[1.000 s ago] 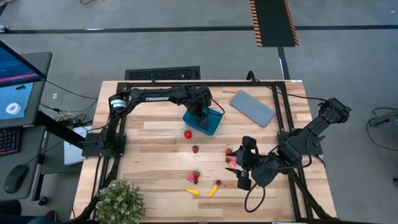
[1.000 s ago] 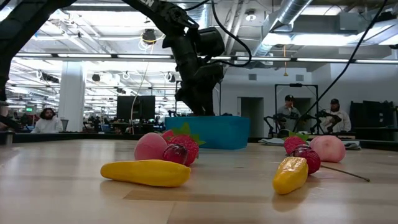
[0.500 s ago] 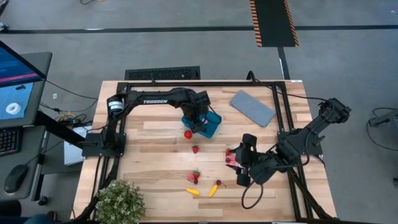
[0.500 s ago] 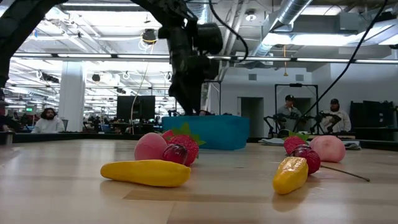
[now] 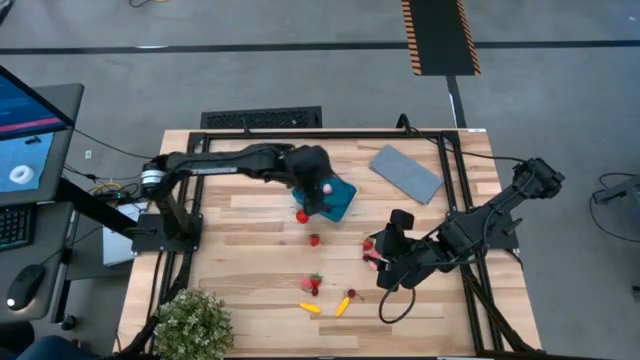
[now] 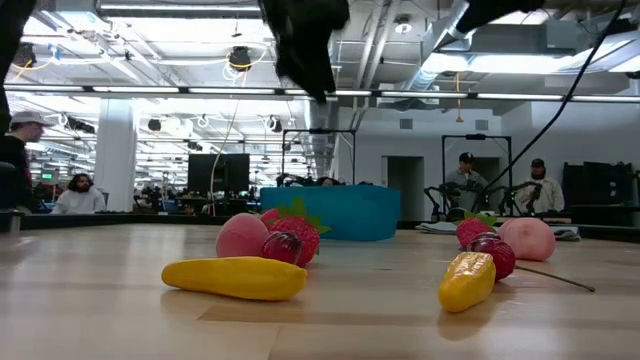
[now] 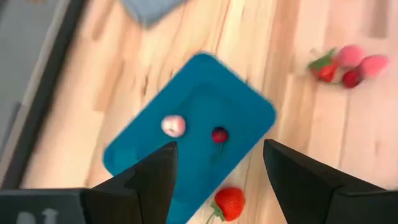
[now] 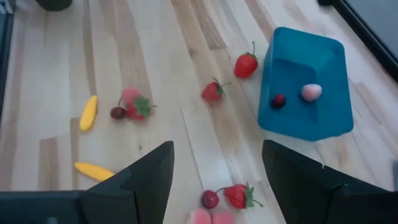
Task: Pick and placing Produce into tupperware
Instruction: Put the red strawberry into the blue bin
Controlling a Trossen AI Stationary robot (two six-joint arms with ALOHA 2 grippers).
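Observation:
The teal tupperware (image 5: 340, 200) stands at the table's middle, far side, with a pink piece (image 7: 173, 126) and a dark cherry (image 7: 219, 134) of produce in it. My left gripper (image 5: 315, 195) hangs open above its left end, holding nothing. A strawberry (image 5: 302, 215) lies beside the tupperware, another (image 5: 314, 239) nearer. My right gripper (image 5: 380, 262) is open, slanting down over a strawberry, cherry and pink pieces (image 8: 239, 195). Two yellow pieces (image 6: 235, 277) (image 6: 466, 280) and a berry cluster (image 5: 313, 284) lie near the front edge.
A flat grey cloth (image 5: 406, 172) lies at the far right of the table. A leafy green plant (image 5: 190, 325) stands at the near left corner. Black frame rails (image 5: 320, 134) run along the table's edges. People sit in the room behind (image 6: 465, 180).
My left gripper has risen out of the tupperware, going up and a little toward the table's left, still open; in the low view it has climbed to the picture's top. The pink piece now shows lying in the tupperware. My right gripper has edged slightly toward the table's far side.

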